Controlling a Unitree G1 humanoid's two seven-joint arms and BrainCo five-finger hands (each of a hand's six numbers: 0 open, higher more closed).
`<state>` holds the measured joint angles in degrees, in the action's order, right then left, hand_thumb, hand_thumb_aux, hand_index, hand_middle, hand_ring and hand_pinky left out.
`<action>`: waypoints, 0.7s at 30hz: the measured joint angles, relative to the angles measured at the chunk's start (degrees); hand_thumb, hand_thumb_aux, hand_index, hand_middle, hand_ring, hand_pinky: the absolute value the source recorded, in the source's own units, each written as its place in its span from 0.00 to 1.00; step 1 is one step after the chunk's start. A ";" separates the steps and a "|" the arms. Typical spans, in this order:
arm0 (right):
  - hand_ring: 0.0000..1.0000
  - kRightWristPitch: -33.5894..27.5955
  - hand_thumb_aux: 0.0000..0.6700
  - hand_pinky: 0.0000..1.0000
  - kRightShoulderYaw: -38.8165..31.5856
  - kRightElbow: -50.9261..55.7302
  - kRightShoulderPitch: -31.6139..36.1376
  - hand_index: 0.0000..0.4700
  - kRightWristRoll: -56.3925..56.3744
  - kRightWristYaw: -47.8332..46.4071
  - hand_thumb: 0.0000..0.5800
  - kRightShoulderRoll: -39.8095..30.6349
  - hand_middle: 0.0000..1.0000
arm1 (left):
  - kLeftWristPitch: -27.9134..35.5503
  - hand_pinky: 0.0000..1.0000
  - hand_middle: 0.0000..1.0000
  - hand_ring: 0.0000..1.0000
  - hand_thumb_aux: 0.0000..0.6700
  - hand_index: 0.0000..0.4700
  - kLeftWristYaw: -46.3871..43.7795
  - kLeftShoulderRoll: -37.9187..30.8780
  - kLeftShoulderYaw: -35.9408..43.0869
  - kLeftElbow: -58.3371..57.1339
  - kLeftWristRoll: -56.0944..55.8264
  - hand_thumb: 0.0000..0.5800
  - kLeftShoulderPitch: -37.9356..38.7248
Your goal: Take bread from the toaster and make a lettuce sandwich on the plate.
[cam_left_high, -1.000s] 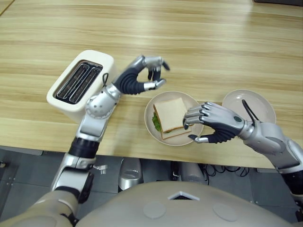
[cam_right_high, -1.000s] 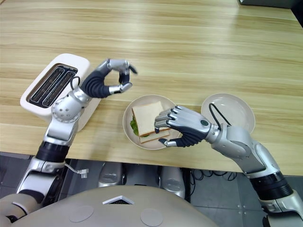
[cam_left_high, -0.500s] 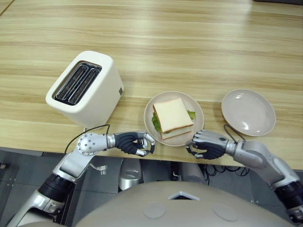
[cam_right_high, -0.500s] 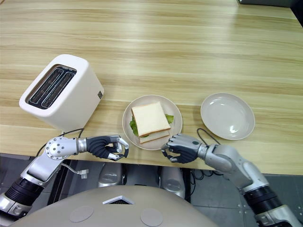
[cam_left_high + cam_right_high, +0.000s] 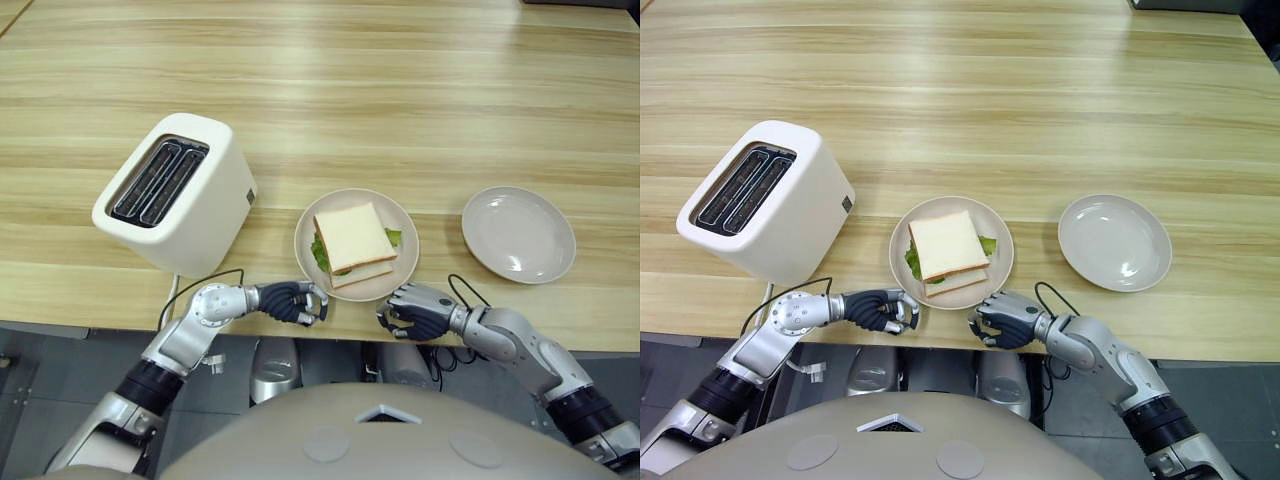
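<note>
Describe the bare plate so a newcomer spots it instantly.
On the wooden table, look along the near edge, right of the white toaster. Two round beige plates sit there; it is the right-hand plate, bare, while its neighbour carries the lettuce sandwich.

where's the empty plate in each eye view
Left eye view: the empty plate is at right, just right of the sandwich plate.
Right eye view: right of centre, again beside the sandwich plate.
Shared landmark: the toaster at far left.
</note>
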<state>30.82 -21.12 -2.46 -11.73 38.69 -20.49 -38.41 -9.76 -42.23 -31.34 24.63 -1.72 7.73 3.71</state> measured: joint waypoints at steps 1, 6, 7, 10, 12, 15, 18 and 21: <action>1.00 -0.49 1.00 1.00 -0.01 0.57 0.50 0.98 0.32 0.64 1.00 0.40 1.00 | 0.19 1.00 1.00 1.00 1.00 0.98 1.53 1.09 -0.17 -1.04 1.12 1.00 -1.09; 1.00 -3.20 1.00 1.00 -1.06 3.26 5.01 0.98 4.36 3.19 1.00 3.12 1.00 | 1.90 1.00 1.00 1.00 1.00 0.98 5.71 5.34 -0.93 -5.88 2.52 1.00 -4.78; 1.00 -3.67 1.00 1.00 -1.69 4.23 6.61 0.98 5.64 3.72 1.00 3.77 1.00 | 2.00 1.00 1.00 1.00 1.00 0.98 6.39 6.03 -1.00 -7.07 2.50 1.00 -5.45; 1.00 -5.33 1.00 1.00 -3.16 7.28 11.36 0.98 7.64 4.24 1.00 6.09 1.00 | 2.04 1.00 1.00 1.00 1.00 0.98 8.65 8.69 -2.02 -11.74 2.81 1.00 -8.54; 1.00 -6.16 1.00 1.00 -3.60 8.60 13.06 0.98 7.68 4.17 1.00 6.78 1.00 | 2.21 1.00 1.00 1.00 1.00 0.98 9.76 9.69 -2.45 -13.81 3.13 1.00 -10.13; 1.00 -7.07 1.00 1.00 -4.45 12.15 16.85 0.98 7.57 3.95 1.00 8.26 1.00 | 2.09 1.00 1.00 1.00 1.00 0.98 11.31 10.63 -2.41 -17.77 4.42 1.00 -13.59; 1.00 -8.02 1.00 1.00 -5.47 18.12 22.43 0.98 7.70 4.12 1.00 10.33 1.00 | 2.29 1.00 1.00 1.00 1.00 0.98 13.50 12.64 -2.00 -22.63 6.67 1.00 -17.46; 1.00 -8.33 1.00 1.00 -6.98 25.16 28.96 0.98 8.23 4.73 1.00 11.44 1.00 | 2.22 1.00 1.00 1.00 1.00 0.98 14.98 14.56 -1.84 -27.32 8.01 1.00 -21.05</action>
<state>22.49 -28.09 22.70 17.22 46.92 -15.76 -26.97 -7.54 -27.26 -16.77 22.79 -29.04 15.74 -17.34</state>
